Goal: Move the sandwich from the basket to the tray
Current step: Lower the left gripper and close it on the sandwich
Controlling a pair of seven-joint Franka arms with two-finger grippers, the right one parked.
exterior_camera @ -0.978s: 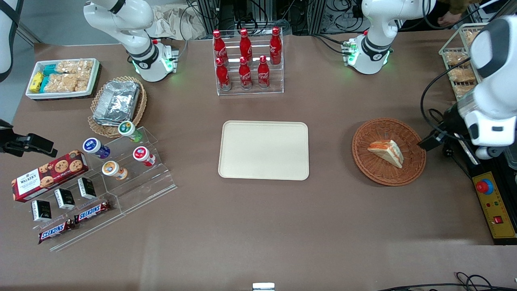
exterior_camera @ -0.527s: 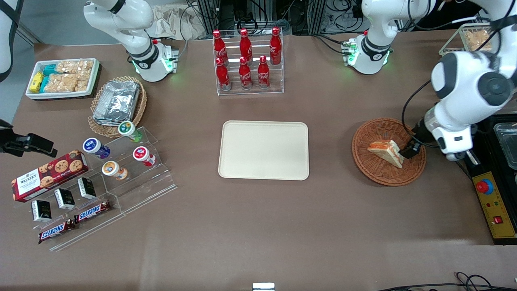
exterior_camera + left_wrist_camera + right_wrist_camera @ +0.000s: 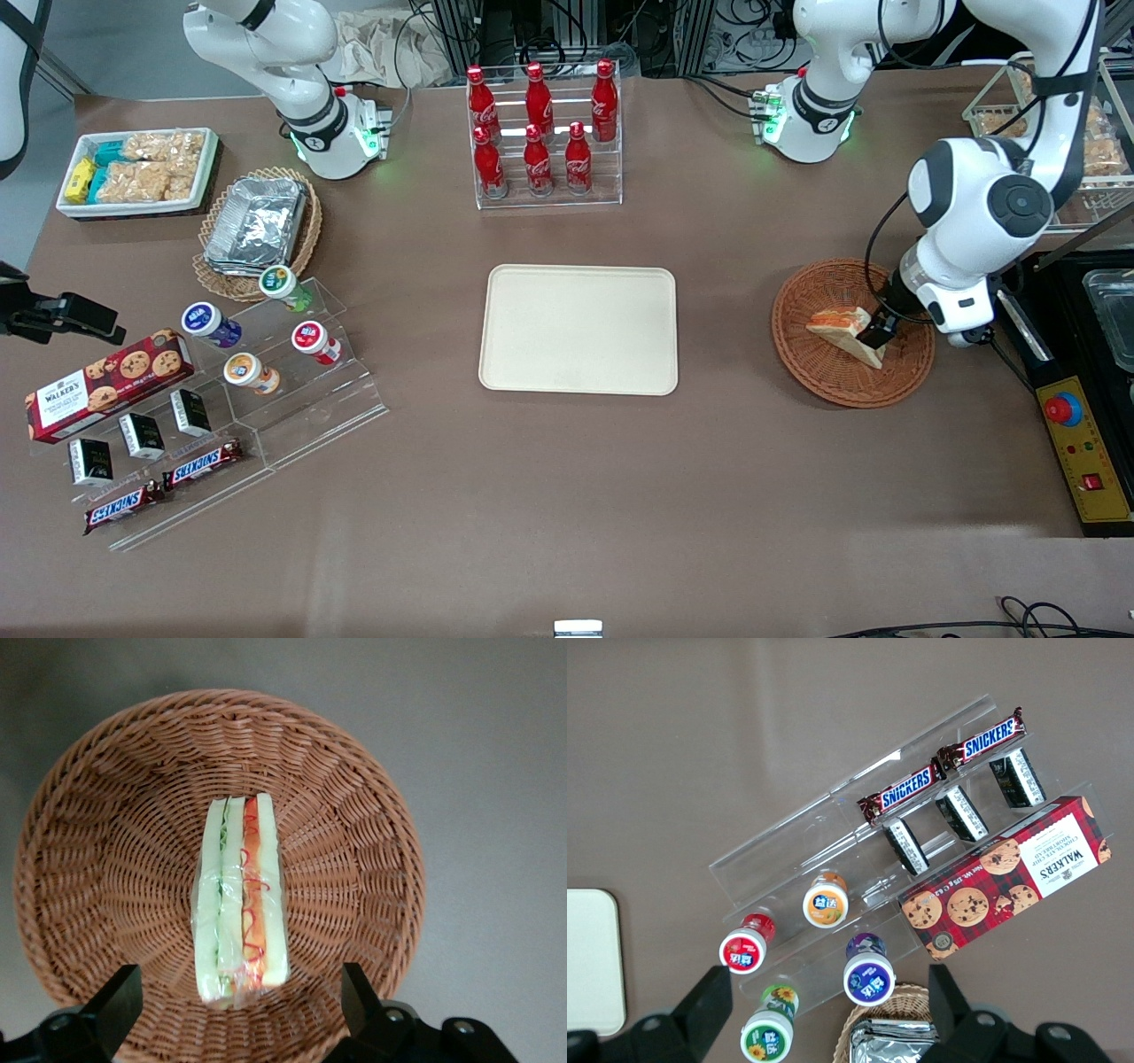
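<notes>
The sandwich (image 3: pixel 846 331) (image 3: pixel 239 899), a wedge of white bread with red and green filling, lies in the reddish-brown wicker basket (image 3: pixel 819 372) (image 3: pixel 354 815) toward the working arm's end of the table. My gripper (image 3: pixel 879 334) (image 3: pixel 239 1005) hangs open above the basket, over the sandwich's end, its two dark fingers (image 3: pixel 111 1005) standing wide apart well above the wedge without touching it. The cream tray (image 3: pixel 578 330) lies flat at the table's middle, beside the basket, with nothing on it.
A rack of red cola bottles (image 3: pixel 540 133) stands farther from the front camera than the tray. A clear stepped stand (image 3: pixel 292 372) with small jars, chocolate bars and a cookie box (image 3: pixel 106 383) sits toward the parked arm's end. A yellow control box (image 3: pixel 1085 452) borders the table beside the basket.
The working arm has swung in from the table's edge over the basket, and the gripper has come down over the sandwich. The sandwich and tray have not moved.
</notes>
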